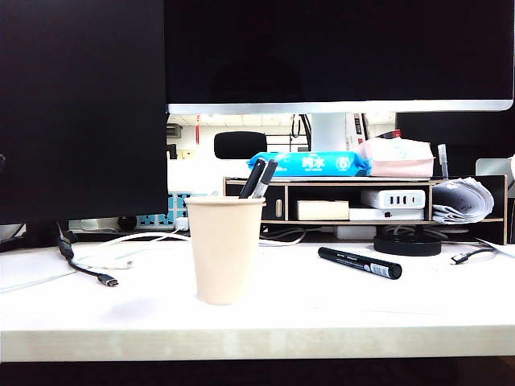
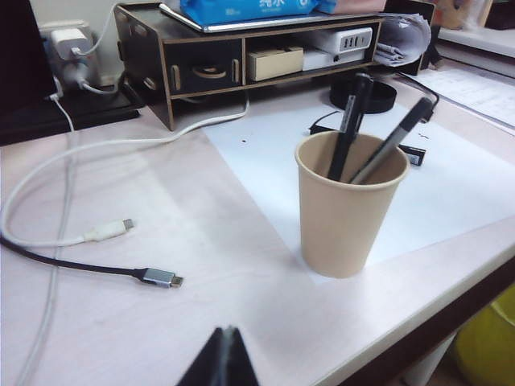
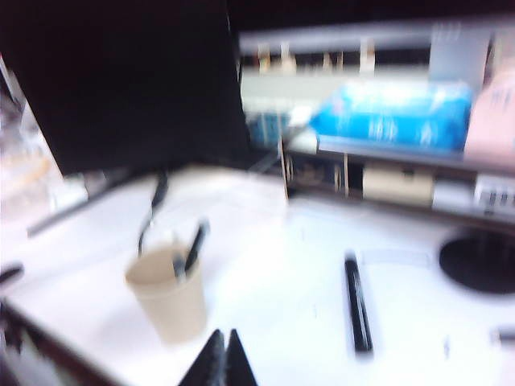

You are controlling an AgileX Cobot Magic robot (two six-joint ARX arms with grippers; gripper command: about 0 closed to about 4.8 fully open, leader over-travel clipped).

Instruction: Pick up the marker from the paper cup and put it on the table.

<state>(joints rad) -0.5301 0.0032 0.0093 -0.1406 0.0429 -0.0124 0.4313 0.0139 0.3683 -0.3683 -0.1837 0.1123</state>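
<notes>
The thick black marker [image 1: 360, 263] lies flat on the white table [image 1: 322, 314], to the right of the cream paper cup [image 1: 225, 249] and apart from it. Two slim black pens [image 1: 259, 178] stand in the cup. Neither gripper shows in the exterior view. In the left wrist view my left gripper [image 2: 228, 334] is shut and empty, held back from the cup [image 2: 346, 217] near the table's front edge. The blurred right wrist view shows my right gripper [image 3: 224, 338] shut and empty, above the table between the cup [image 3: 167, 301] and the marker [image 3: 357, 304].
A dark wooden shelf riser [image 1: 362, 201] with a blue wipes pack [image 1: 310, 163] stands behind the cup, under a large monitor [image 1: 338, 48]. Loose cables [image 1: 105, 277] lie at the left. A black round base [image 1: 408, 244] sits behind the marker.
</notes>
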